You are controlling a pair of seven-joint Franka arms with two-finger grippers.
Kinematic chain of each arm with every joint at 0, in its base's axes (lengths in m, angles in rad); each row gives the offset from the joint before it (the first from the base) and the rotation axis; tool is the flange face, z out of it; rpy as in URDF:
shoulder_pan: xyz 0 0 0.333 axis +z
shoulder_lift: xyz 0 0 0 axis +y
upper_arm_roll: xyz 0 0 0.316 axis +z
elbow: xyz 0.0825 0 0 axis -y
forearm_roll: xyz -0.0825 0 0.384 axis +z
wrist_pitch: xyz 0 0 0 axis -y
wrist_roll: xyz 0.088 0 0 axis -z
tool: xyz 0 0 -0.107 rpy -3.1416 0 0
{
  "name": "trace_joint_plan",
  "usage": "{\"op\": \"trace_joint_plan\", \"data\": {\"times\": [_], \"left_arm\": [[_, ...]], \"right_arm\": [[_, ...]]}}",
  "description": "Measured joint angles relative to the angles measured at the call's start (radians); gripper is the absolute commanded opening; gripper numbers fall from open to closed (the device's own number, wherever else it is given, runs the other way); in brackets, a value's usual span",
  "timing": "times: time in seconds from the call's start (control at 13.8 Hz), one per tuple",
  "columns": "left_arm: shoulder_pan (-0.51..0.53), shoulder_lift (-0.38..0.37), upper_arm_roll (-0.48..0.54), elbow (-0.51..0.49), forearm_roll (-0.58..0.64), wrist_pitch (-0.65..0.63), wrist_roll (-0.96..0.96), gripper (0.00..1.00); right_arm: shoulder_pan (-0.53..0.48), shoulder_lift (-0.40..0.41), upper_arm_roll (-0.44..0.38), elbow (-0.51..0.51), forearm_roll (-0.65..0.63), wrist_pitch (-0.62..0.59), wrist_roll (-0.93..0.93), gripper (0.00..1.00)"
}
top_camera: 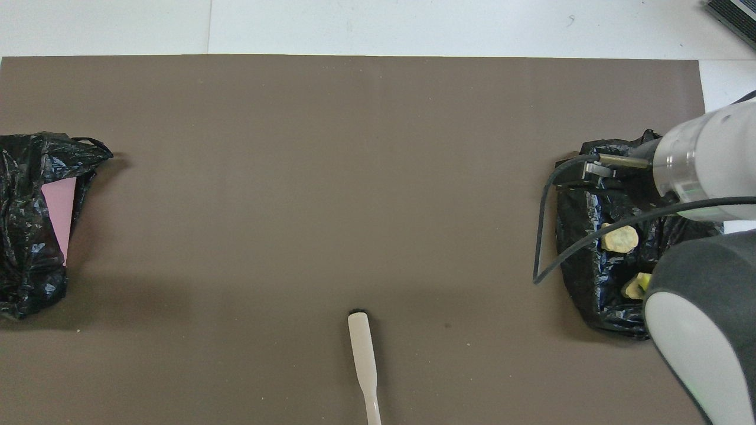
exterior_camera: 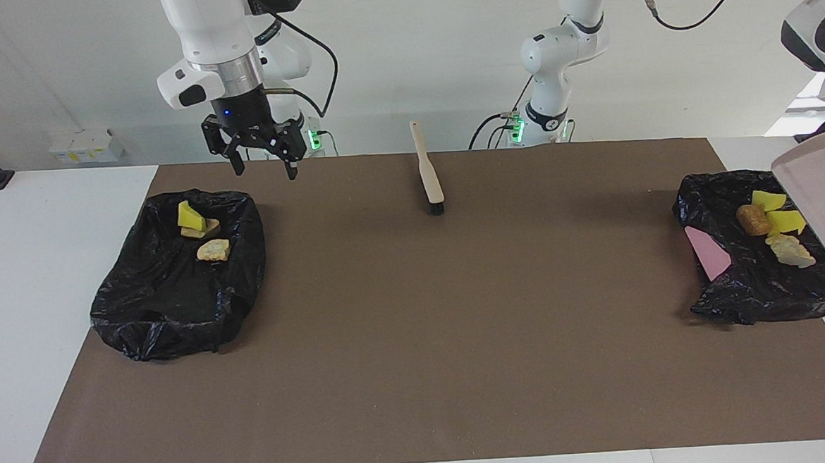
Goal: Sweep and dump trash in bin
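Observation:
The pale pink-beige dustpan point(exterior_camera: 824, 196) hangs steeply tilted over the black-bagged bin point(exterior_camera: 762, 298) at the left arm's end of the table. Its handle and my left gripper are out of view. Trash lies in that bin: a brown lump point(exterior_camera: 752, 219), two yellow wedges point(exterior_camera: 785, 222) and a beige lump point(exterior_camera: 792, 251). My right gripper point(exterior_camera: 262, 170) hangs open and holds nothing, above the mat's edge beside the other bin point(exterior_camera: 176, 307). That bin holds a yellow wedge point(exterior_camera: 189, 216) and two tan lumps point(exterior_camera: 214, 250).
A cream brush point(exterior_camera: 428, 174) point(top_camera: 363, 354) lies on the brown mat point(exterior_camera: 418, 330), near the robots' edge at mid-table. A pink patch point(exterior_camera: 709, 253) point(top_camera: 59, 218) shows on the outer side of the bin at the left arm's end. The right arm's wrist point(top_camera: 703, 159) covers part of its bin point(top_camera: 590, 295).

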Motion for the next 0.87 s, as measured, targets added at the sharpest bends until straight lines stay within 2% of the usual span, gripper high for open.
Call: {"op": "trace_joint_plan", "data": {"times": [0.22,0.36,0.65,0.87], "left_arm": [[-0.070,0.000,-0.004,-0.005,-0.007,-0.097,-0.097,0.00],[-0.126,-0.001,-0.006,-0.006,-0.063,-0.176,-0.179,0.00],[-0.224,-0.007,-0.008,-0.009,-0.265,-0.344,-0.457,0.00],[-0.278,-0.015,-0.009,-0.011,-0.461,-0.421,-0.660,0.00]], "right_arm": [[0.090,0.001,-0.120,0.042,-0.003,-0.045,-0.039,1.00],[0.104,0.001,-0.164,0.073,-0.003,-0.076,-0.100,1.00],[0.100,0.002,-0.194,0.092,-0.002,-0.122,-0.141,1.00],[0.101,0.002,-0.204,0.093,0.000,-0.125,-0.141,1.00]]}}
